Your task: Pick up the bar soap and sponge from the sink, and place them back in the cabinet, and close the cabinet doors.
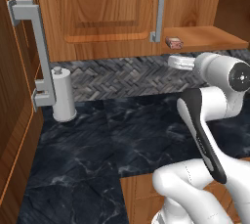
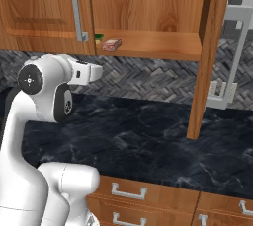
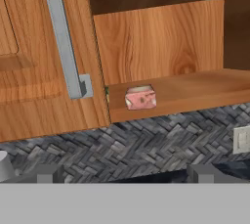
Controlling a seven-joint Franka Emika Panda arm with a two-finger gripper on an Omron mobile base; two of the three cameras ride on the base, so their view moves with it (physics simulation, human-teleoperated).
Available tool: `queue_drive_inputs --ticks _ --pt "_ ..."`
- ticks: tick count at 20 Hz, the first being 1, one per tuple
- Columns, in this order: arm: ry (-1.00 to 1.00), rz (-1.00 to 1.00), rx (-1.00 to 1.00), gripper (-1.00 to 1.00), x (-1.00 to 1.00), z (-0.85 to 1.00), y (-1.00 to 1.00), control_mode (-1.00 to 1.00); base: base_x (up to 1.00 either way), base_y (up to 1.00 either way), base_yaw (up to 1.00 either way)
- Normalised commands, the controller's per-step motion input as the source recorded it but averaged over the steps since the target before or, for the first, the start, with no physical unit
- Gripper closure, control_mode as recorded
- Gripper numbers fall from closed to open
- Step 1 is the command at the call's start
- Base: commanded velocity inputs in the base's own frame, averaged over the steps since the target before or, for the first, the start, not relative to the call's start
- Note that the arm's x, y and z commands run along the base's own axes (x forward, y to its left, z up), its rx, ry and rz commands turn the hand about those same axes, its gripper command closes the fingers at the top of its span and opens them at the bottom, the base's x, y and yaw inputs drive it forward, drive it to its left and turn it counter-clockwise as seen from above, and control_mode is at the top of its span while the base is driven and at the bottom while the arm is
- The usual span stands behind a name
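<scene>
Cabinet doors come first from the left: the left door (image 3: 49, 47) is shut, the right door (image 2: 210, 52) swung wide. Sponge (image 2: 99, 37), a green sliver, sits behind the shut door's edge; bar soap (image 3: 140, 98) rests just beside it on the cabinet (image 2: 163, 42) shelf. Gripper (image 3: 124, 175) fingers are spread, holding nothing. Judging by this, one door remains

The bar soap (image 3: 140, 98), a pinkish-brown block with a paler top, sits flat on the cabinet (image 2: 148, 8) shelf near its front edge. A sliver of the green sponge (image 2: 99, 37) peeks out just beside it, mostly hidden behind the shut left cabinet door (image 2: 44, 8). The right cabinet door (image 2: 210, 52) stands swung wide open.
</scene>
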Motion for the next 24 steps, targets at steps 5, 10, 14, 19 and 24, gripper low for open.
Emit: queue_drive_inputs --ticks 5,10,14,19,24 --pt "0.06 0.00 0.00 -1.00 -0.65 0.02 -0.24 -1.00 0.00 0.00 0.00" --pt "0.00 0.00 0.00 -1.00 -0.64 0.00 -0.31 -1.00 0.00 0.00 0.00" --pt "-0.01 0.00 0.00 -1.00 -0.50 0.00 -0.29 -1.00 0.00 0.00 0.00" --pt "0.00 0.00 0.00 -1.00 -0.51 0.02 -0.28 -1.00 0.00 0.00 0.00" --pt "0.00 0.00 0.00 -1.00 -0.58 0.03 -0.26 -1.00 0.00 0.00 0.00"
